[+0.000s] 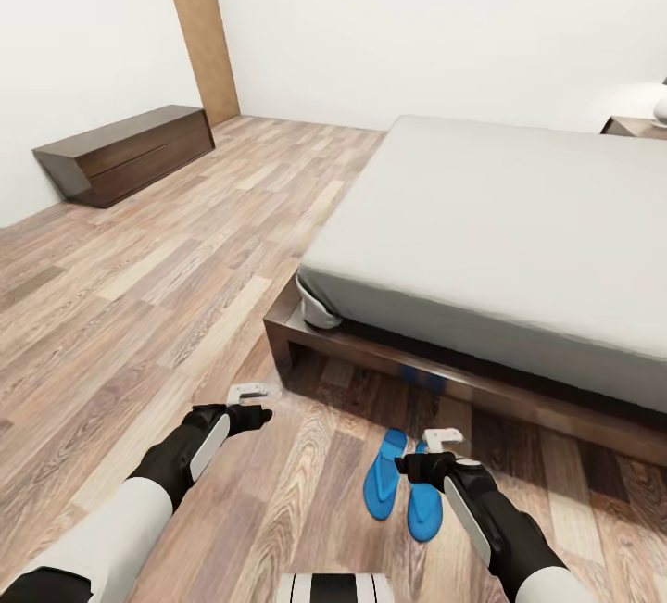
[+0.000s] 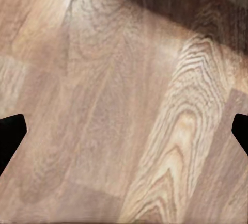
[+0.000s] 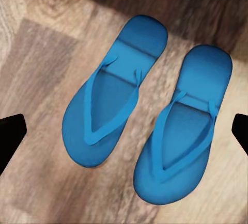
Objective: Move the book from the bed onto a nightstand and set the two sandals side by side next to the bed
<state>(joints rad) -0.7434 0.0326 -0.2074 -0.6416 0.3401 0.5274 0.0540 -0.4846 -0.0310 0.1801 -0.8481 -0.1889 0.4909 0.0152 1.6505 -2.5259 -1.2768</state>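
Observation:
Two bright blue sandals [image 1: 384, 475] [image 1: 424, 508] lie side by side on the wood floor, just in front of the bed's dark frame [image 1: 371, 348]. The right wrist view shows both from above, one sandal [image 3: 111, 113] beside the other [image 3: 183, 131]. My right gripper [image 1: 443, 441] hangs open over them with nothing between its fingers [image 3: 10, 136]. My left gripper [image 1: 248, 392] is open above bare floor, to the left of the sandals. The off-white mattress [image 1: 519, 223] is bare in the part I see. A nightstand [image 1: 635, 126] shows at the far right. The book is out of view.
A low dark-brown dresser [image 1: 125, 154] stands against the left wall, beside a wooden door edge [image 1: 199, 24]. Something white [image 1: 660, 107] sits on the nightstand. Open plank floor [image 1: 139, 307] stretches left of the bed.

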